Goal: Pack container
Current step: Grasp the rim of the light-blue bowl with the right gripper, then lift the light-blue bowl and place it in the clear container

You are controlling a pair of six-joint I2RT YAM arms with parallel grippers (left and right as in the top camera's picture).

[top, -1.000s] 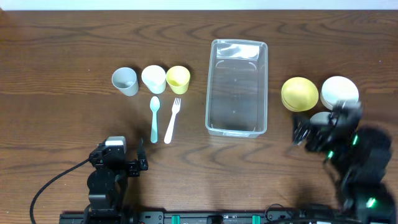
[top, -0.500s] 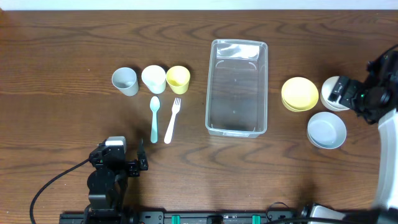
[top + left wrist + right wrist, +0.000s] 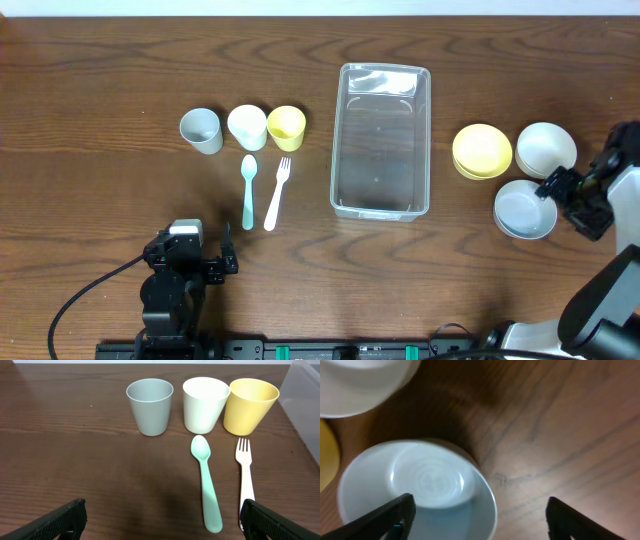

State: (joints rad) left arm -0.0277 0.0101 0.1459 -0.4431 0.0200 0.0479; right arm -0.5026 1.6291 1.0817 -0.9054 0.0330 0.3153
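The container (image 3: 380,150), a clear plastic bin with rounded corners, stands empty just right of the middle of the overhead frame, its long side running top to bottom. A slice of its wall (image 3: 306,390) also shows at the upper right edge of the left wrist view.

Right of it lie three bowls in a tight cluster: a yellow bowl (image 3: 482,151) nearest the bin, a white bowl (image 3: 545,147) beside that, and a pale blue bowl (image 3: 524,209) below and between them.

The right gripper (image 3: 570,203) sits at the right rim of the pale blue bowl. In the right wrist view its fingers are spread wide and hold nothing, one over the bowl's inside, the other over bare wood. Whether the finger touches the bowl cannot be told.

Left of the bin, three cups stand upright in a row: a grey-blue cup (image 3: 201,130), a white cup (image 3: 247,126) and a yellow cup (image 3: 286,126), the last two touching. Just below them lie a mint-green spoon (image 3: 248,190) and a white fork (image 3: 277,193), side by side, heads toward the cups.

The left gripper (image 3: 162,520) rests at the lower left of the overhead frame, close to the cutlery, fingers spread and empty, above the dark wooden table (image 3: 100,100).
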